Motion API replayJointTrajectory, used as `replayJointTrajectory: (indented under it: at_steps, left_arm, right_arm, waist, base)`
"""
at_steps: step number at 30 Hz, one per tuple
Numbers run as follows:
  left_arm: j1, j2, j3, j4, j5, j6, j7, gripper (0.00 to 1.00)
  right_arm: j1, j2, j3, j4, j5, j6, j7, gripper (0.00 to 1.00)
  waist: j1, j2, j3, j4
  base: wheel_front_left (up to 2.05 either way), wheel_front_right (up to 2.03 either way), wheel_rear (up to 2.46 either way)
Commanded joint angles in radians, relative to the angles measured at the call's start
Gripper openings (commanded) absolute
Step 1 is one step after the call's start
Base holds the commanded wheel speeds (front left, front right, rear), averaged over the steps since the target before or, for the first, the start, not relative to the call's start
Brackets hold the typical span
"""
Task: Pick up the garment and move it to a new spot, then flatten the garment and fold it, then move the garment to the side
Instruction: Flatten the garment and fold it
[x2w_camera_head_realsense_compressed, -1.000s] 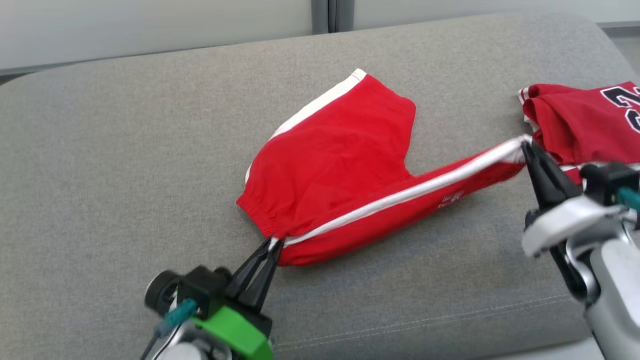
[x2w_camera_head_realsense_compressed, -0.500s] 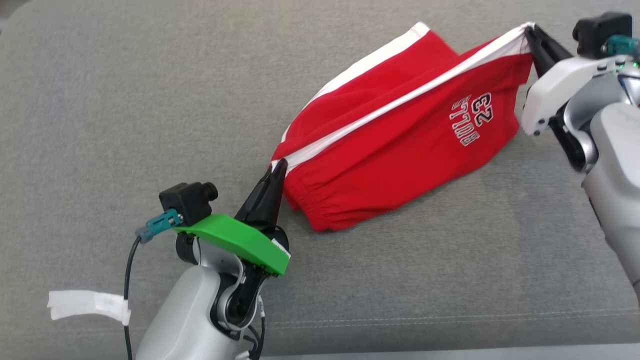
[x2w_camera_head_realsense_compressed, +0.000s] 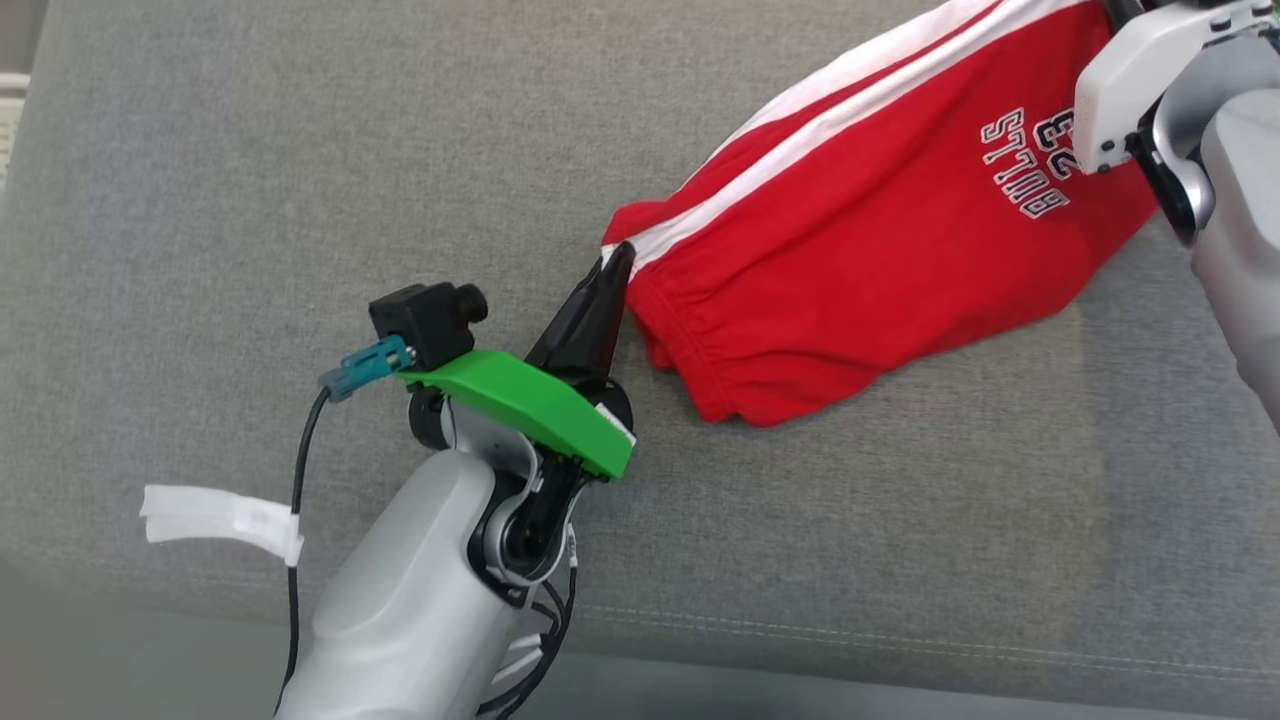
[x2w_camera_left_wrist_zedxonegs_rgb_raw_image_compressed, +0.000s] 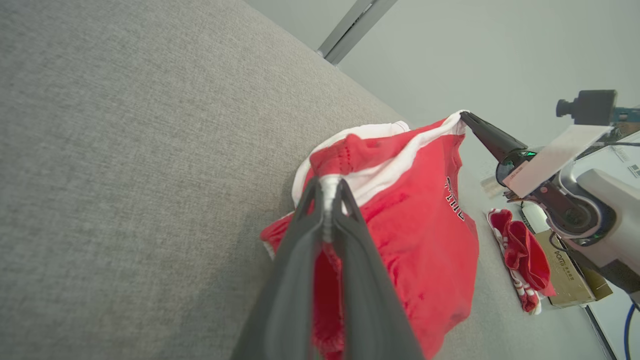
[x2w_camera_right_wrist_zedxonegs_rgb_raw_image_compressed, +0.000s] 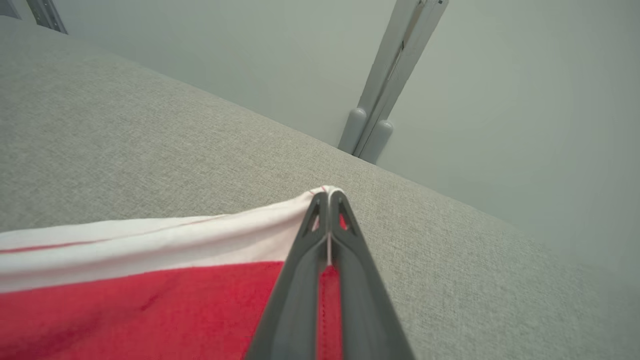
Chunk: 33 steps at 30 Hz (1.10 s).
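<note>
The garment (x2w_camera_head_realsense_compressed: 860, 220) is a pair of red shorts with white side stripes and white lettering, stretched between both grippers above the grey cushion (x2w_camera_head_realsense_compressed: 250, 200). My left gripper (x2w_camera_head_realsense_compressed: 618, 255) is shut on the waistband end of the white stripe; in the left wrist view the left gripper (x2w_camera_left_wrist_zedxonegs_rgb_raw_image_compressed: 329, 187) pinches that white edge of the garment (x2w_camera_left_wrist_zedxonegs_rgb_raw_image_compressed: 425, 240). The right arm's pale wrist (x2w_camera_head_realsense_compressed: 1140, 70) enters at the top right of the head view, its fingertips out of frame. In the right wrist view the right gripper (x2w_camera_right_wrist_zedxonegs_rgb_raw_image_compressed: 327, 197) is shut on the stripe's other end of the garment (x2w_camera_right_wrist_zedxonegs_rgb_raw_image_compressed: 150, 295).
A second red garment (x2w_camera_left_wrist_zedxonegs_rgb_raw_image_compressed: 520, 260) lies bunched at the cushion's far side beside a tan box (x2w_camera_left_wrist_zedxonegs_rgb_raw_image_compressed: 567, 272). A white tag (x2w_camera_head_realsense_compressed: 220, 515) hangs from my left arm's cable. The cushion's front seam (x2w_camera_head_realsense_compressed: 900, 645) runs along the near edge; a wall post (x2w_camera_right_wrist_zedxonegs_rgb_raw_image_compressed: 385, 100) stands behind.
Both grippers have lowered the shorts and carried them, folded along the stripe so the lettered side faces me. The head camera has tilted down and turned, shifting the whole picture.
</note>
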Motion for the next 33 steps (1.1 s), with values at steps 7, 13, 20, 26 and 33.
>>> replayJointTrajectory:
  at_steps: [7,13,20,26,33]
  left_arm:
    - [-0.085,0.001,-0.075,0.072,-0.046,0.044,-0.053,0.00]
    - [-0.112,0.001,-0.132,0.108,-0.084,0.042,-0.071,0.00]
    - [-0.146,0.001,-0.166,0.155,-0.041,0.062,-0.108,0.35]
    - [-0.128,0.015,-0.140,0.182,0.034,0.092,-0.139,1.00]
    - [-0.008,0.061,-0.005,0.040,0.269,0.202,-0.143,1.00]
  right_arm:
    - [-0.079,0.017,0.075,0.108,-0.017,-0.002,-0.073,0.00]
    - [-0.103,0.021,0.107,0.174,-0.003,-0.002,-0.095,0.00]
    - [-0.109,0.028,0.106,0.198,0.019,-0.002,-0.119,1.00]
    - [-0.041,0.044,0.080,0.110,0.041,-0.002,-0.130,1.00]
    - [0.126,0.048,-0.017,-0.095,0.038,-0.002,-0.131,1.00]
  waist:
    - [-0.0001,0.0000,0.060,0.061]
    - [-0.0001,0.0000,0.058,0.076]
    - [-0.0001,0.0000,0.043,0.069]
    - [-0.0001,0.0000,-0.007,0.037]
    - [-0.0001,0.0000,-0.087,-0.007]
  base:
    - [0.00,0.00,0.00]
    - [0.00,0.00,0.00]
    - [0.00,0.00,0.00]
    - [0.00,0.00,0.00]
    - [0.00,0.00,0.00]
